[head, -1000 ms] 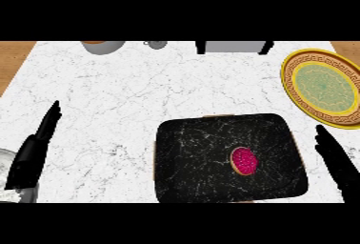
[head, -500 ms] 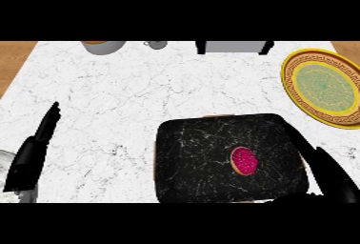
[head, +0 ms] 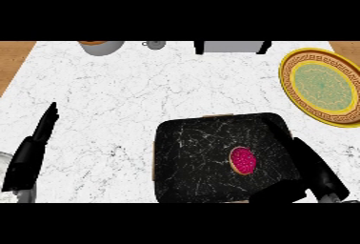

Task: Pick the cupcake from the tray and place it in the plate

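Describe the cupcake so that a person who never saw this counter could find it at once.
Look at the black marbled tray in the lower middle of the white counter. On its right half sits the cupcake, small and round with a bright pink top. It is the only thing on the tray, and nothing else here is pink.

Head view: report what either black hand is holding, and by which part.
Nothing is held. The pink-topped cupcake lies untouched on the black marbled tray. The right hand is open over the tray's right edge; the left hand rests open at the left.
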Controlling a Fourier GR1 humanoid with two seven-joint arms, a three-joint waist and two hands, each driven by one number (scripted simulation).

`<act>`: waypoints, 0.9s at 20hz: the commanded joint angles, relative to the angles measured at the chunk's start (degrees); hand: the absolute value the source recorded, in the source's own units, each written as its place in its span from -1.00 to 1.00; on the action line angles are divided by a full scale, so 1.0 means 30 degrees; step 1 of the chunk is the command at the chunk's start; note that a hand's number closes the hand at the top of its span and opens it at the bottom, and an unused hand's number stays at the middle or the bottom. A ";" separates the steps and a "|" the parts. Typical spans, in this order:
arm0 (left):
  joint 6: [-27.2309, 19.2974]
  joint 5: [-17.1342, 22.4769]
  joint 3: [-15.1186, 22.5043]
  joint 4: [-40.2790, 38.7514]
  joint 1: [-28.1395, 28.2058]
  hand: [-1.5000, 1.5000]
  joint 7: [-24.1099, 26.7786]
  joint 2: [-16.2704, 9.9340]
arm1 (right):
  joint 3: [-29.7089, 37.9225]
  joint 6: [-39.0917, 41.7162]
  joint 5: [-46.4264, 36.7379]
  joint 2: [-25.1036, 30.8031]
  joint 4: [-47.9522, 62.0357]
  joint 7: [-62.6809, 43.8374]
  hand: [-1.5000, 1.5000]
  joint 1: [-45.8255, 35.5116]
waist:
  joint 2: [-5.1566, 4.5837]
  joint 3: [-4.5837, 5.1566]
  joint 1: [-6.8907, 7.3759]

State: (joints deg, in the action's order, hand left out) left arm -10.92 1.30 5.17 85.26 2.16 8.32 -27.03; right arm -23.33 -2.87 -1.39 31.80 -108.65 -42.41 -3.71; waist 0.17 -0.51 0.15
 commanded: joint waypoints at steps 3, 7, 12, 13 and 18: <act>0.0024 -0.0976 -0.0234 -0.1076 0.0391 0.00 0.0031 0.0625 | 0.0576 0.1952 0.0250 -0.0991 0.2234 0.1209 -1.00 -0.0669 | -0.0068 0.0169 0.0008; 0.0358 -0.0999 -0.0579 0.1217 0.1724 0.00 -0.0977 0.0371 | -0.0864 0.1366 -0.1634 -0.2512 0.2168 0.0468 -1.00 -0.0158 | -0.0034 0.0168 0.0055; 0.1171 -0.1355 -0.1247 -0.0750 0.0438 0.00 0.0149 0.1194 | 0.0967 0.2476 -0.1682 -0.2652 0.4010 0.2929 -1.00 0.0278 | -0.0058 0.0171 -0.0060; 0.1637 -0.1115 -0.1737 0.0026 0.1088 0.00 0.0031 0.0524 | -0.0195 0.1965 -0.2654 -0.3847 0.4528 0.2303 -1.00 -0.0218 | -0.0054 0.0170 0.0021; 0.2036 -0.1376 -0.1819 0.0293 0.1533 0.00 -0.0251 0.1163 | 0.0337 0.2690 -0.3005 -0.4351 0.4455 0.2170 -1.00 -0.0413 | -0.0048 0.0172 0.0028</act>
State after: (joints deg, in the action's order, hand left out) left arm -7.22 -3.30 1.21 87.22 3.46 6.53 -23.44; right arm -22.72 3.95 -9.35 20.80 -95.57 -35.05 -3.84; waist 0.16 -0.37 -0.02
